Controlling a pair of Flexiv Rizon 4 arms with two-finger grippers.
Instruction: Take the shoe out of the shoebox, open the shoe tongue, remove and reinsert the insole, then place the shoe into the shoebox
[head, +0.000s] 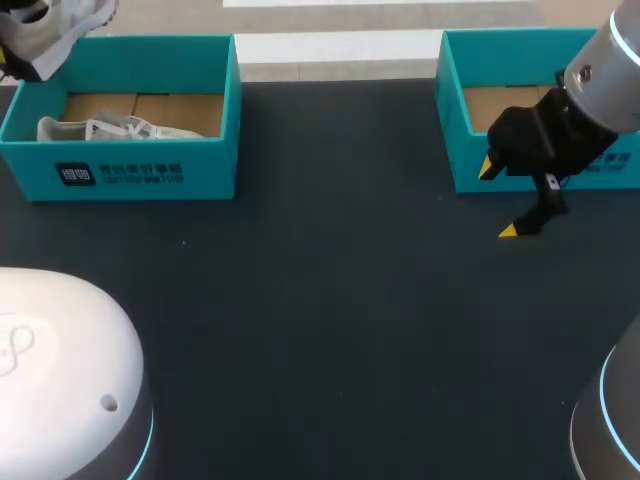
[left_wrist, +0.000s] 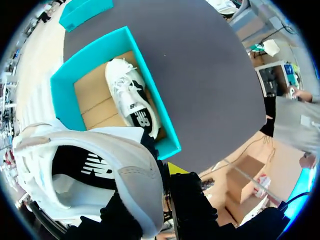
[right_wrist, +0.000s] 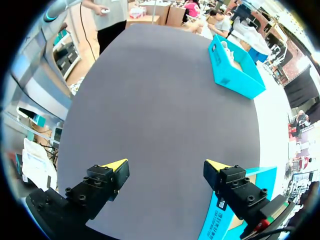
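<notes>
A white shoe (left_wrist: 100, 175) with a black side panel hangs above the left teal shoebox (left_wrist: 165, 125), and my left gripper (left_wrist: 161, 176) is shut on its heel end; one yellow tip shows beside the shoe, the other is hidden. In the head view this held shoe (head: 50, 25) is at the far left corner. A second white shoe (head: 120, 128) lies inside the left shoebox (head: 150, 170). My right gripper (head: 500, 200) stands open and empty over the table, just in front of the right teal shoebox (head: 455, 130). Its spread fingers frame bare dark table (right_wrist: 166, 165).
The right shoebox (right_wrist: 235, 210) sits close beside one right finger. The dark table (head: 330, 280) stretches between the two boxes. My arms' rounded parts, white on the left and grey on the right, show at the near corners.
</notes>
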